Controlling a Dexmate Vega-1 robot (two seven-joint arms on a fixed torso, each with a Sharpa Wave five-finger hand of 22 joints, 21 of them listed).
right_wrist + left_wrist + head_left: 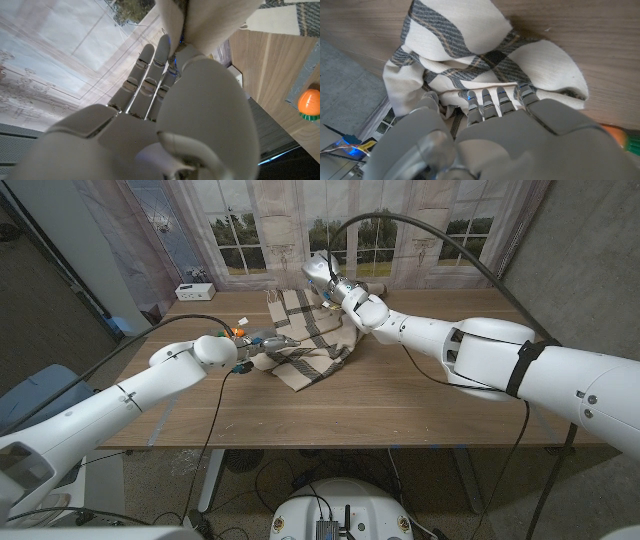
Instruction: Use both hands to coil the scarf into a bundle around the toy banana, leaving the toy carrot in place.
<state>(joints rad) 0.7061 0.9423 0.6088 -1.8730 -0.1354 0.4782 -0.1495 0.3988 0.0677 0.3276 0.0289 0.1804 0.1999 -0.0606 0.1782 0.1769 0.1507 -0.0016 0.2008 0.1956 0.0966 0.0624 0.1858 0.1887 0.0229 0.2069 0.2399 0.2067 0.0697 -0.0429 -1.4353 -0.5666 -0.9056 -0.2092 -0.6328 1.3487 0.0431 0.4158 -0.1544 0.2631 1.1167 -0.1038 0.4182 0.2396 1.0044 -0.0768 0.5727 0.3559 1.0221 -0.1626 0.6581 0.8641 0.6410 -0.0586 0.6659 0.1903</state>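
the cream plaid fabric scarf lies on the wooden worktop, at its middle and toward the far edge. the left hand sits at the scarf's left edge, fingers touching the bunched cloth. the small orange toy carrot lies on the worktop just behind the left hand, left of the scarf. the right hand is above the scarf's far right end, holding a fold of it lifted off the worktop. a small white box stands at the far left corner, well apart from the scarf.
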